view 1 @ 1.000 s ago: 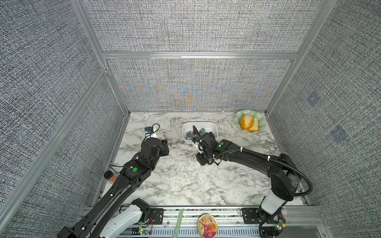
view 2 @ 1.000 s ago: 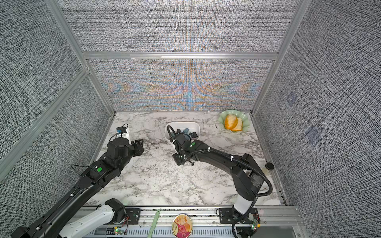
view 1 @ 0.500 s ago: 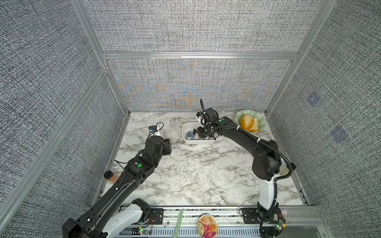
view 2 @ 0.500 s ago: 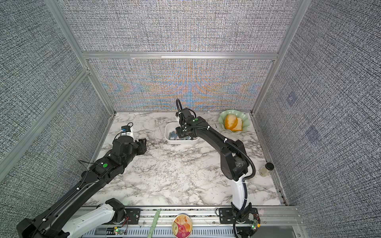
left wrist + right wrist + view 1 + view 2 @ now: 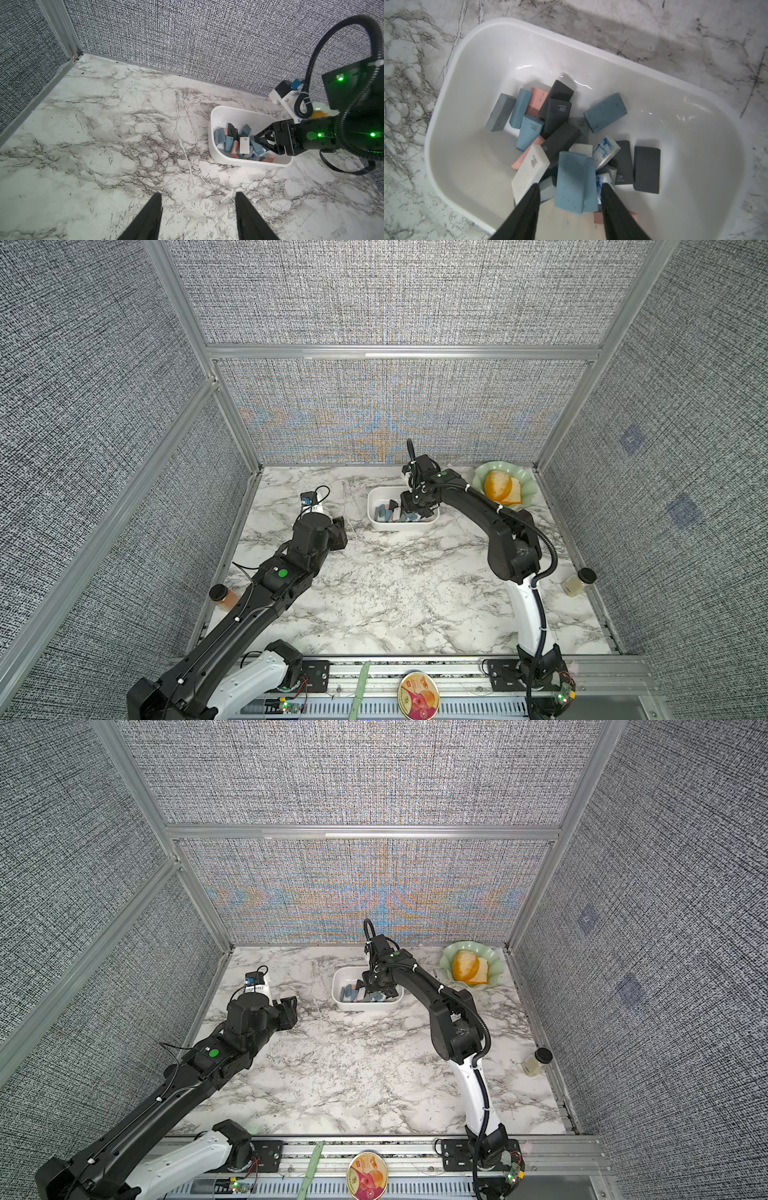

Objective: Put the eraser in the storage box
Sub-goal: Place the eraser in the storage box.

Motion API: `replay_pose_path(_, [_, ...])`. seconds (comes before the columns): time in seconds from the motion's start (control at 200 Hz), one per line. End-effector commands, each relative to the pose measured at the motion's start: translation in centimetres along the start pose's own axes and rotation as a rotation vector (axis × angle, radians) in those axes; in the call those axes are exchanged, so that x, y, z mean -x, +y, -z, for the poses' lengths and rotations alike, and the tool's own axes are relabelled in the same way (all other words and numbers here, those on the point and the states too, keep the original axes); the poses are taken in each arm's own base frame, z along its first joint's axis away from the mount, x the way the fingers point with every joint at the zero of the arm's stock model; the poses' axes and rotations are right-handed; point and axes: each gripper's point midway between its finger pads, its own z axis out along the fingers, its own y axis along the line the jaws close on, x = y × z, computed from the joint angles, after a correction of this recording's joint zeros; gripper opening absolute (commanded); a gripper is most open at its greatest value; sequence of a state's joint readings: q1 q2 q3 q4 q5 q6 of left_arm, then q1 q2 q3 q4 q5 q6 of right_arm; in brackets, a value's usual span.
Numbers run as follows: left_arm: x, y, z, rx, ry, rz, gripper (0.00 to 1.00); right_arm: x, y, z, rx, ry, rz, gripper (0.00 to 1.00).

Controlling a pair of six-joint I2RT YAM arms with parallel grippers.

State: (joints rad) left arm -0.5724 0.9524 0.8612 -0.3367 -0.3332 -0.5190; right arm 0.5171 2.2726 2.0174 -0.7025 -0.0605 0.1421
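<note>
Surface: white marble-patterned tabletop (image 5: 395, 593), grey veins, scuffed in places. Closed in on three sides by grey woven wall panels (image 5: 374, 302) set in an aluminium frame (image 5: 399, 352). A metal rail (image 5: 457, 668) runs along the front edge and carries both arm bases.

Storage box (image 5: 376, 522): near the back wall, about mid-width of the tabletop. Holds a heap of erasers (image 5: 560, 116) in black, blue, pink and white, some stamped 4B, piled loosely on one another.

Right tool (image 5: 569, 187): within the box rim, above the heap, fingers parted. Blue eraser (image 5: 571, 182) stands on end between them, with a clear gap to one finger. Whether the other finger touches it cannot be told. The eraser is inside the box walls.

Left tool (image 5: 198, 193): fingers wide, nothing between them, above bare marble, well apart from the box on its left.

Around:
- Green dish (image 5: 525, 485) with a scalloped rim sits in the back right corner, with orange food (image 5: 498, 485) in it.
- Pale jar (image 5: 577, 581), black cap, at the right edge.
- Orange jar (image 5: 222, 598), black cap, at the left edge, just beside the left arm.
- Round tin (image 5: 417, 695) lies in front of the rail.

In the way: right arm (image 5: 478, 506) crosses above the box's right end in both top views, hiding that part and most of the tool's fingers.
</note>
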Motion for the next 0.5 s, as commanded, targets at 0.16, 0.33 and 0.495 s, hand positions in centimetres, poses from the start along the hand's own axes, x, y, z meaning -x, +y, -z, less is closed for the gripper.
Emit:
replay_pose_path(0.16, [1.4,-0.3,0.3,-0.011,-0.053,-0.015,0.7,0.4,0.0,1.7,0.004,-0.022,-0.005,0.82])
replay_pose_path(0.33, [2.9,0.2,0.9,0.029,-0.094,-0.047,0.82,1.7,0.3,5.7,0.009,-0.087,0.02,0.86])
replay_pose_path(0.495, [5.1,1.3,1.8,0.107,-0.182,-0.099,0.97,3.1,0.4,11.0,-0.001,-0.187,0.038,0.95])
